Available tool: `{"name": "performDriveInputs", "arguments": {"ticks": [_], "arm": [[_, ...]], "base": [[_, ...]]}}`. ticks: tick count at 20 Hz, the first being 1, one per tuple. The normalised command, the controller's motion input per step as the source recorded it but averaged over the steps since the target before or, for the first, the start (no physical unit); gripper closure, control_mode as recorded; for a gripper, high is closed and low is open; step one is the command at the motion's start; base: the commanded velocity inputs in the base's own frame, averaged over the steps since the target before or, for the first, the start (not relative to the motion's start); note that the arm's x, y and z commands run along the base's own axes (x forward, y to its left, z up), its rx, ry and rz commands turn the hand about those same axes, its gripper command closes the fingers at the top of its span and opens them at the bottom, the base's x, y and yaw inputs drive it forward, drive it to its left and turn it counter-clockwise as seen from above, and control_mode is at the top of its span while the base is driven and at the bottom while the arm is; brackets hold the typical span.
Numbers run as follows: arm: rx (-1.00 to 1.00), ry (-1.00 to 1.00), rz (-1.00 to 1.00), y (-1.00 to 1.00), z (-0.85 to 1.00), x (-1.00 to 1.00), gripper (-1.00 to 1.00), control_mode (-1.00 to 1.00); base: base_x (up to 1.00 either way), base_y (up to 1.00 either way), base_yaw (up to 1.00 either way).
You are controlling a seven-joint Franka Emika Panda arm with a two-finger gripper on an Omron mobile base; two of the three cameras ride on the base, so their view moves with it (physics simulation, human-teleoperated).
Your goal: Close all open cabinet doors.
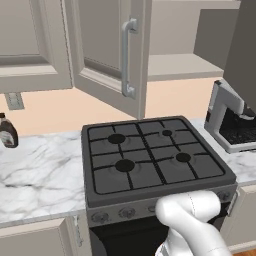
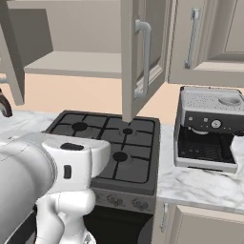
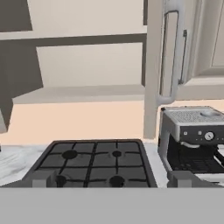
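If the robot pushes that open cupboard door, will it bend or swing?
The open cabinet door looks like a stiff framed panel, so it probably swings shut on its hinges without bending. Its long handle would likely give a firm spot to push.

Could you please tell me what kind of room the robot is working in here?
It looks like a home kitchen, a rendered one. A black gas stove is set into a marble counter, a coffee machine stands beside it, and wall cabinets hang above, two cabinet doors swung open over the stove.
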Motion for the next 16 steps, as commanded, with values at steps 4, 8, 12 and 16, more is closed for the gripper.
{"name": "performDriveInputs", "arguments": {"ticks": [4, 8, 12, 16], "arm": [[0.00, -0.13, 0.17, -0.62, 0.00, 0.14, -1.00, -1.00], [0.00, -0.13, 0.16, -0.51, 0.00, 0.08, -1.00, -1.00], [0.00, -0.10, 0.15, -0.44, 0.00, 0.19, -1.00, -1.00], [0.00, -0.06, 0.12, -0.27, -0.02, 0.33, -1.00, -1.00]], "base": [[0.00, 0.00, 0.00], [0.00, 0.00, 0.00], [0.00, 0.00, 0.00], [0.00, 0.00, 0.00]]}}
